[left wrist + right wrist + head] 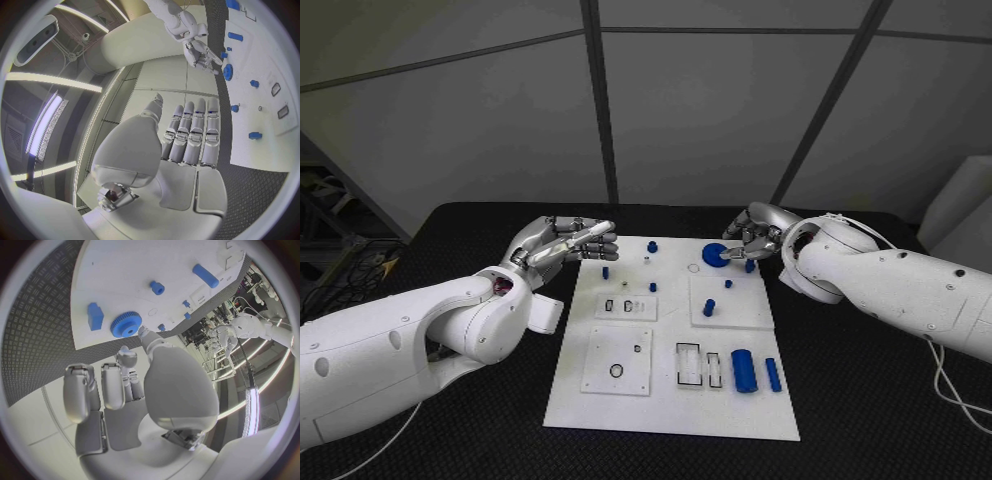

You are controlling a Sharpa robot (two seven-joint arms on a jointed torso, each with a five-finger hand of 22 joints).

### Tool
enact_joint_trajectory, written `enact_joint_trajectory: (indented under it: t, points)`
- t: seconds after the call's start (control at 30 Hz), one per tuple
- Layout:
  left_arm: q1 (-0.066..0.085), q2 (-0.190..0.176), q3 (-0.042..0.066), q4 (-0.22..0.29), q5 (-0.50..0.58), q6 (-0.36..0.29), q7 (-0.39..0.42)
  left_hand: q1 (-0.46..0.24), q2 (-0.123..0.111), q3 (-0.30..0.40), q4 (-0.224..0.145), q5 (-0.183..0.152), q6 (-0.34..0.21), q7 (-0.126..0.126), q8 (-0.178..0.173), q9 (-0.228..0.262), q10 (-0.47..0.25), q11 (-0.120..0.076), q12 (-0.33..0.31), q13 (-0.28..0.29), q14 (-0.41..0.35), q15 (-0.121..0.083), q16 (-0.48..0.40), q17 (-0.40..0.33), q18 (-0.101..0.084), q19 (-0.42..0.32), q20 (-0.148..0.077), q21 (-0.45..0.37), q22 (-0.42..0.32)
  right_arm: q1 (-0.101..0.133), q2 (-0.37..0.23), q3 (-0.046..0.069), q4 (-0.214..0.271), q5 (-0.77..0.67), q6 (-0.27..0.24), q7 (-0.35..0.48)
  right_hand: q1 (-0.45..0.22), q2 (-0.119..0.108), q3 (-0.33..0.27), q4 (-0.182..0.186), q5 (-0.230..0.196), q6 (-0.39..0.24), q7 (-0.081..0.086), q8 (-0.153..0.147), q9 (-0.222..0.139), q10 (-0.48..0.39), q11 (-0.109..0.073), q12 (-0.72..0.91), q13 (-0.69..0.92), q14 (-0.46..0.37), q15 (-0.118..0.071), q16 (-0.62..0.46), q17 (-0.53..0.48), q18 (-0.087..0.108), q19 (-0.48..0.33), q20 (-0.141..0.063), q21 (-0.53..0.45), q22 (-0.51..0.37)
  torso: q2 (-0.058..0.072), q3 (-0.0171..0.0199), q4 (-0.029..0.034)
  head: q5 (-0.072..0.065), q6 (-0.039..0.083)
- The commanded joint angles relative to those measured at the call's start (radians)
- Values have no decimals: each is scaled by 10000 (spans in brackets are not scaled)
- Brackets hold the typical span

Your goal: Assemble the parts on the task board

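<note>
- Two hands work at the task board's (pixel 668 395) far edge.
- Right hand (pixel 754 237) reaches for the blue gear (pixel 715 254) near the far right corner, apparently to pick it up.
- Left hand (pixel 563 240) hovers at the far left corner, fingers straight and together, holding nothing.

We can read no text, label, brand, number or sign in any of the views. The task board (pixel 672 400) carries only thin black outlines around its recesses, and we make out no letters or digits beside them. The blue parts on it show plain surfaces with nothing printed that we can tell.
</note>
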Motion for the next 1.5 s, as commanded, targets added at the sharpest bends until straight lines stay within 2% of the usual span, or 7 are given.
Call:
enact_joint_trajectory:
  t: [0.03, 0.2, 0.53, 0.7, 0.87, 1.23, 1.5]
  points:
    - [10, 25, 8, -24, -6, 346, -63, -5, 108, -18, -78, 54, 57, 25, -46, 16, -34, 40, -33, -9, 97, -22, -77, -15, -12, 176, -20, -70, -53, 19, 100, 13, -108, 358, 628, -266, 141, 9, -17, 120, 6, -111, 4, -56, 30, 134, 16, 471, 473, 530, 60, 170, 251, -157, 503, 83, 114, 1607, 20, 25, 32, -2, -39]
    - [7, 45, 6, -62, -6, 369, -30, -47, 146, -54, -129, 54, 84, 18, -73, 27, -21, 26, -25, -6, 252, -55, -174, -14, -11, 436, -55, -123, -152, 18, 268, 13, -265, 175, 627, -361, 227, 7, -53, 285, 19, -218, 21, -50, 89, 378, 54, 1280, 1264, 591, 91, 437, 649, -230, 695, 111, 282, 1951, 28, 22, 7, -5, -61]
    - [5, 70, 6, -95, -6, 389, 19, -63, 162, -82, -182, 54, 112, 9, -84, 37, 3, 12, -21, -3, 389, -84, -225, -3, -13, 618, -88, -146, -213, 18, 459, 14, -447, 11, 349, -569, 272, 48, -70, 440, 43, -284, 38, -39, 144, 648, 73, 1954, 1908, 627, 110, 601, 889, -301, 881, 133, 438, 2276, 22, 16, 28, -15, -104]
    - [5, 77, 6, -111, -6, 396, 19, -69, 168, -90, -197, 54, 117, 8, -88, 40, 7, 9, -21, -3, 432, -93, -238, 2, -14, 671, -99, -151, -229, 18, 526, 14, -488, -32, 504, -622, 303, 86, -51, 462, 54, -249, 33, -24, 170, 681, 69, 2052, 2007, 638, 110, 648, 958, -318, 927, 135, 475, 2356, 20, 14, 13, -9, -118]
    - [5, 87, 6, -119, -6, 406, 11, -72, 172, -94, -205, 54, 118, 9, -91, 40, 7, 9, -23, -4, 456, -98, -244, 5, -14, 699, -104, -153, -237, 18, 605, 14, -588, -60, 748, -728, 387, 152, 4, 443, 102, -202, 30, -12, 200, 689, 65, 2121, 2086, 641, 108, 677, 997, -322, 938, 134, 485, 2376, 24, 19, 16, -72, -123]
    - [5, 101, 6, -162, -6, 453, -53, -76, 175, -98, -210, 54, 115, 13, -95, 40, 3, 10, -26, -5, 472, -101, -251, 6, -15, 720, -108, -156, -244, 15, 784, 13, -760, -467, 1031, -941, 450, 200, 50, 412, 127, -156, 26, -3, 227, 707, 63, 2195, 2165, 647, 107, 710, 1046, -326, 948, 134, 493, 2394, 27, 24, 33, -35, -204]
    - [5, 110, 6, -181, -6, 489, -83, -77, 176, -99, -211, 54, 114, 14, -96, 40, 2, 10, -26, -5, 474, -101, -253, 6, -15, 723, -109, -156, -246, 13, 841, 11, -709, -900, 1115, -970, 563, 315, 161, 307, 133, 45, 10, 49, 306, 701, 49, 2264, 2258, 640, 98, 726, 1063, -333, 964, 128, 507, 2424, 23, 19, 15, -1, -260]
